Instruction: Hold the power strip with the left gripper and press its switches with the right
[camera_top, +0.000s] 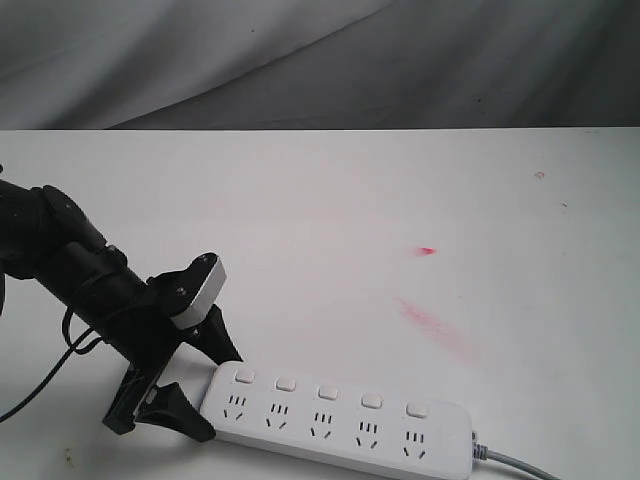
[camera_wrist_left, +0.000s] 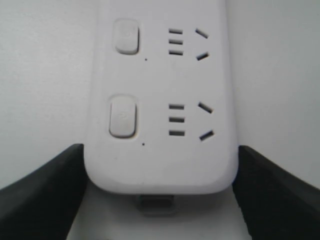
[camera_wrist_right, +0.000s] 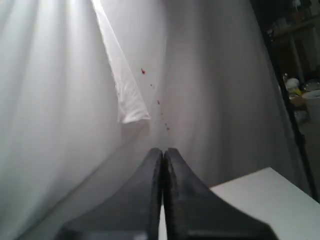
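The white power strip (camera_top: 340, 415) lies flat near the table's front edge, its grey cord (camera_top: 520, 462) leaving at the right end. Its switches (camera_top: 286, 383) run in a row along the far side, one above each outlet. My left gripper (camera_top: 218, 395) is shut on the strip's left end, one black finger against each long side. The left wrist view shows that end of the power strip (camera_wrist_left: 160, 75) with two switches (camera_wrist_left: 123, 116) between the fingers (camera_wrist_left: 50, 190). My right gripper (camera_wrist_right: 163, 150) is shut and empty, facing a pale curtain; it is out of the exterior view.
Red smears (camera_top: 430, 320) and a small red spot (camera_top: 427, 250) mark the white table (camera_top: 330, 200) beyond the strip. A grey cloth backdrop (camera_top: 300, 60) hangs behind. A white table corner (camera_wrist_right: 260, 192) shows past the right fingers.
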